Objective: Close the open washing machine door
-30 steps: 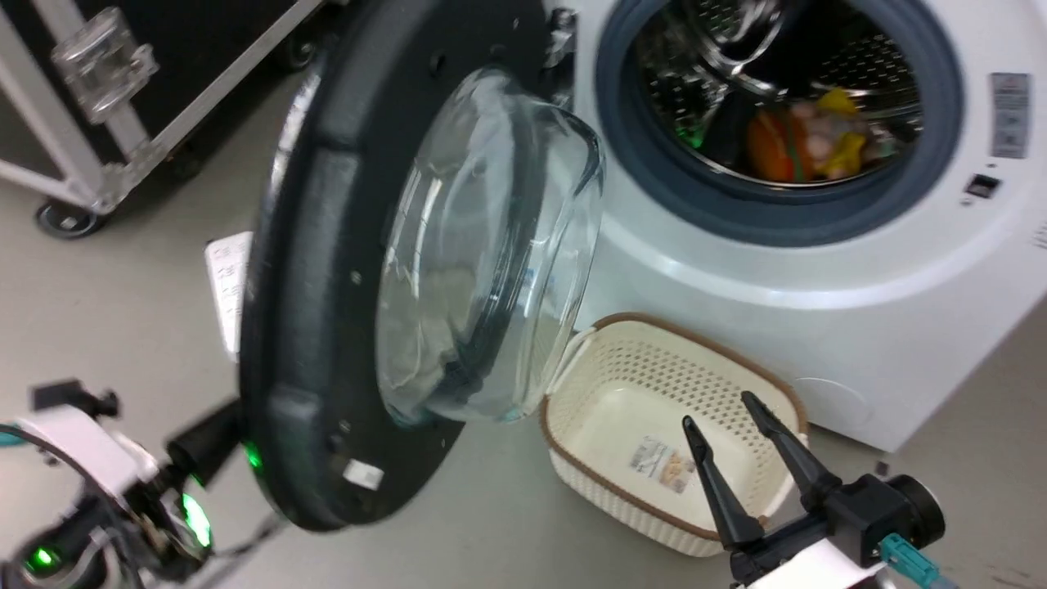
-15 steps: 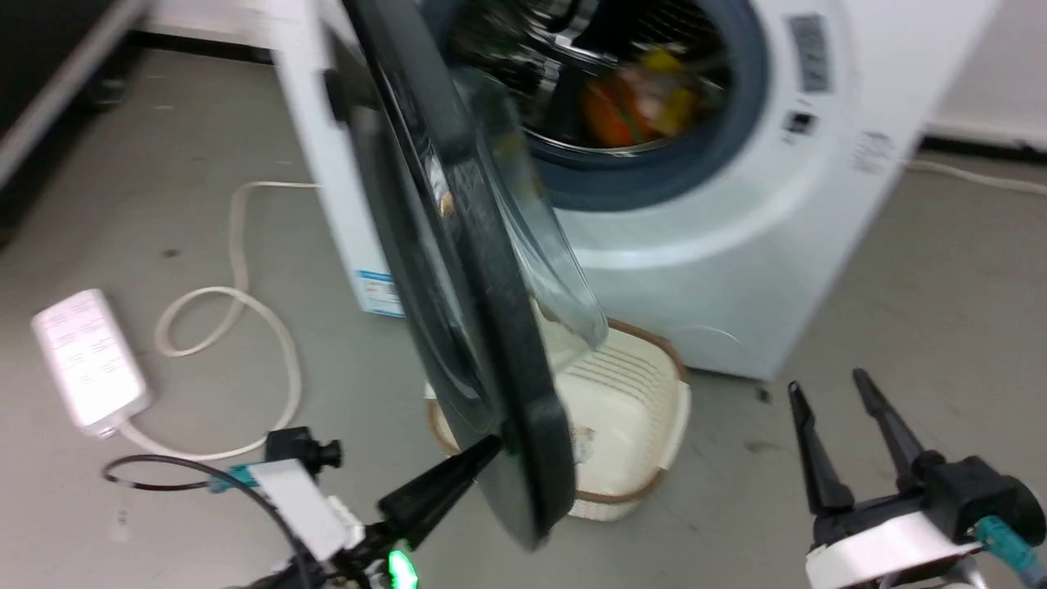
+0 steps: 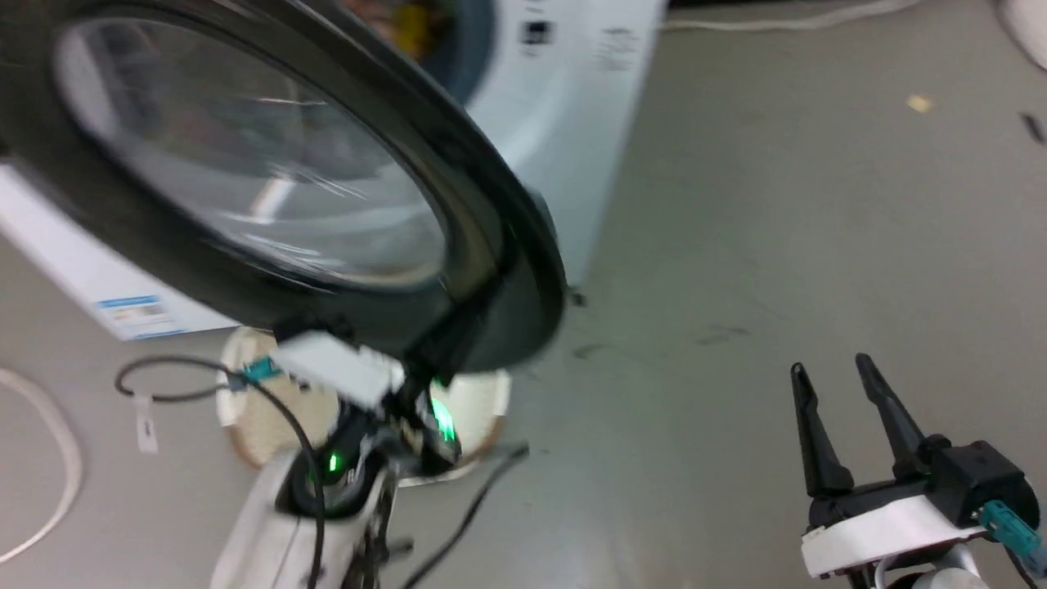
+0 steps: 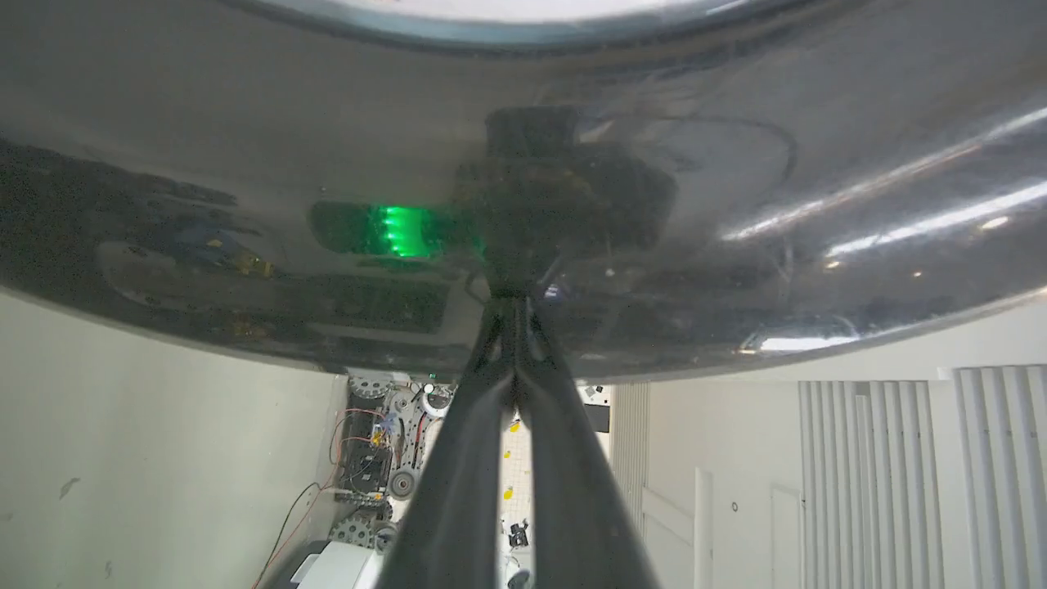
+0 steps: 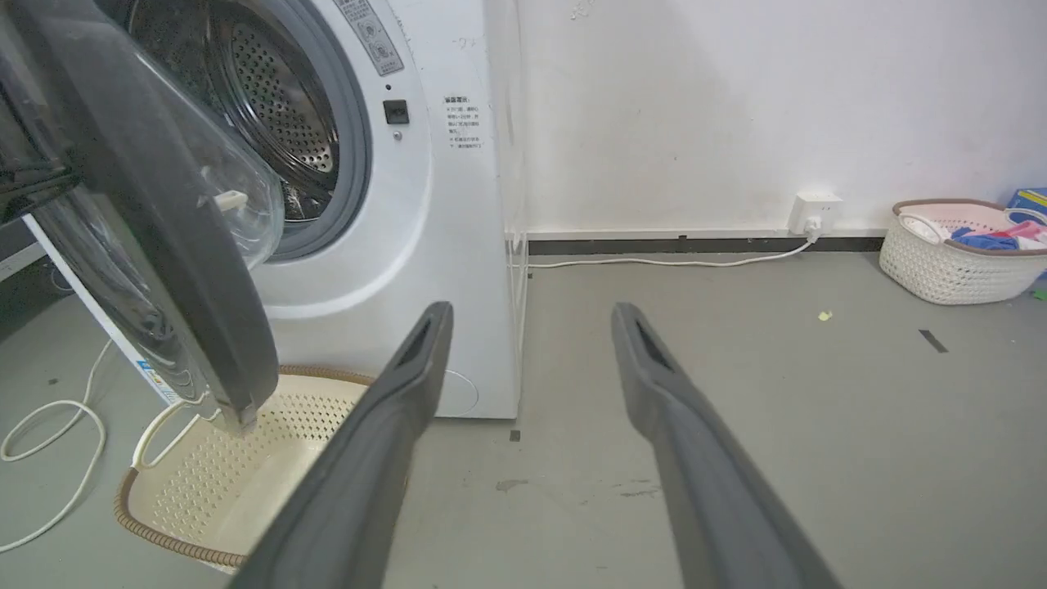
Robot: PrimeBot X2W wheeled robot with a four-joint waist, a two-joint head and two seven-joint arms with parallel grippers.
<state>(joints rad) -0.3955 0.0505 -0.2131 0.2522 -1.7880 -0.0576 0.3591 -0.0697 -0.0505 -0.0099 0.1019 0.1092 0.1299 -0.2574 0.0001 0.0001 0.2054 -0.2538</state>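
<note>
Left wrist view: clenched left gripper [image 4: 514, 319] seemingly touches the glossy black-rimmed round glass door [image 4: 204, 147]; right gripper [image 3: 828, 365] splayed, empty.

Motion blur smears the washing machine door [image 3: 245, 188], cropped by the head view's top and left edges above the left gripper [image 4: 514, 315], whose fingertips are against the outer face of the door's black rim. Just behind that gripper's wrist, the cream basket [image 3: 244, 409] is mostly covered. Print on the washing machine [image 5: 442, 213] is too small to read.
</note>
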